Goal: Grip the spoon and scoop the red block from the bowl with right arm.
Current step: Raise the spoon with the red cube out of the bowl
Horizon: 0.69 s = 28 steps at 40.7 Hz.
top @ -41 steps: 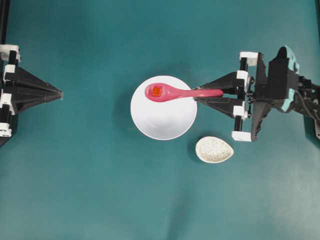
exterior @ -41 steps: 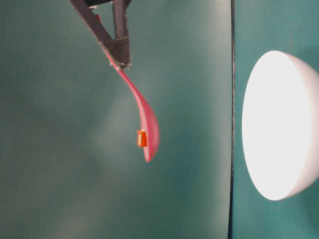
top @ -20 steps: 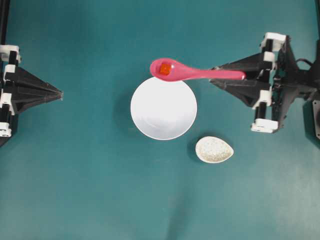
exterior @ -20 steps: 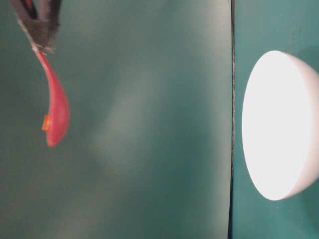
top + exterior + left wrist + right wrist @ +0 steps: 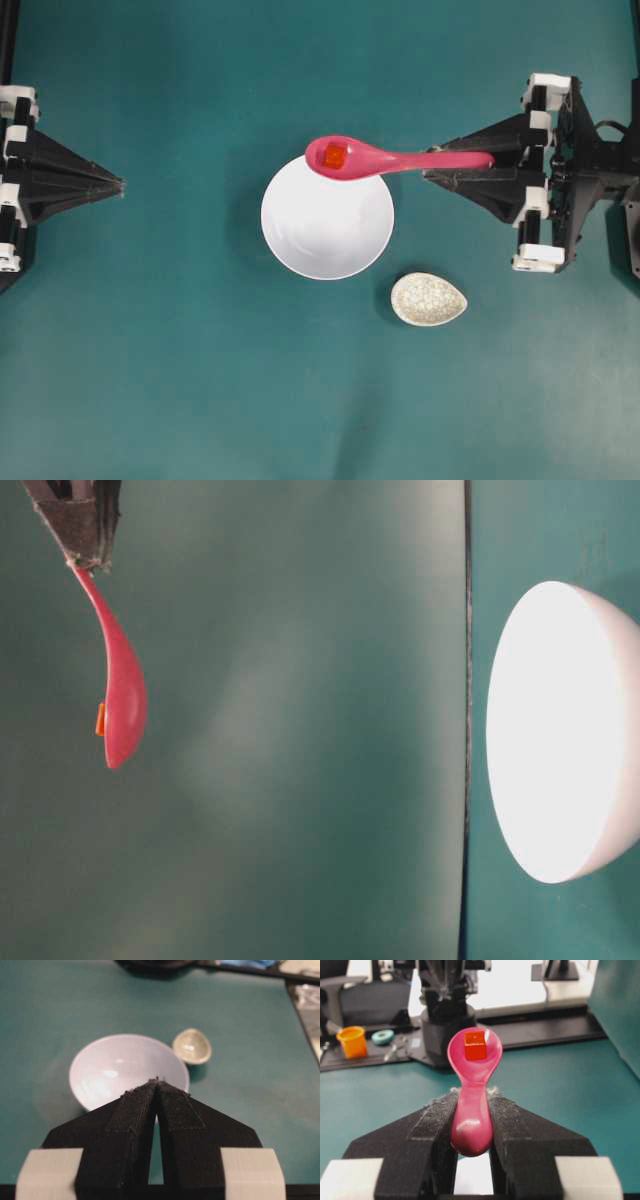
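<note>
My right gripper is shut on the handle of the magenta-pink spoon, which it holds level in the air. The small red block sits in the spoon's bowl. From overhead, that end of the spoon hangs over the far rim of the white bowl. The table-level view shows the spoon, with the block in it, far clear of the bowl. In the right wrist view the spoon is clamped between the pads, block on top. My left gripper rests shut at the left, tips together.
A small speckled cream teardrop dish lies on the teal table just right of the bowl's near side. Beyond the table, the right wrist view shows an orange cup and the base of the other arm.
The spoon has come up out of the white bowl with the red block in it and drawn back toward the right arm's side. In the last half second it shifted only slightly.
</note>
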Available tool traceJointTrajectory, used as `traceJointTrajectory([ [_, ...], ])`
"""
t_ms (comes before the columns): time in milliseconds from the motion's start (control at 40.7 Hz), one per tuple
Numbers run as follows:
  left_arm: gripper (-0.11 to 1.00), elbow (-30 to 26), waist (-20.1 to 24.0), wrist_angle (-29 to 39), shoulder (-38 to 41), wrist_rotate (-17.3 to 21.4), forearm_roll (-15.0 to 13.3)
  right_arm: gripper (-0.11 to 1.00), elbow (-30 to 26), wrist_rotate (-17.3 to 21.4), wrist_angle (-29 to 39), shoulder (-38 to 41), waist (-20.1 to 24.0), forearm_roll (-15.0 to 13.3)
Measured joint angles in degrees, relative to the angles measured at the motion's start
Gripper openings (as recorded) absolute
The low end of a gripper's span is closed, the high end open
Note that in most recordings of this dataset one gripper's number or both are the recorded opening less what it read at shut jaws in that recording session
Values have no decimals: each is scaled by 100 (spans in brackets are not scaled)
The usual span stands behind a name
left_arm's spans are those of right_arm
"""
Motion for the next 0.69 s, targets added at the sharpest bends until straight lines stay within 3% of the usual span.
traceJointTrajectory([
  [688,0,0,0,44,0,35,0,21,0,88,149,0,0,53],
])
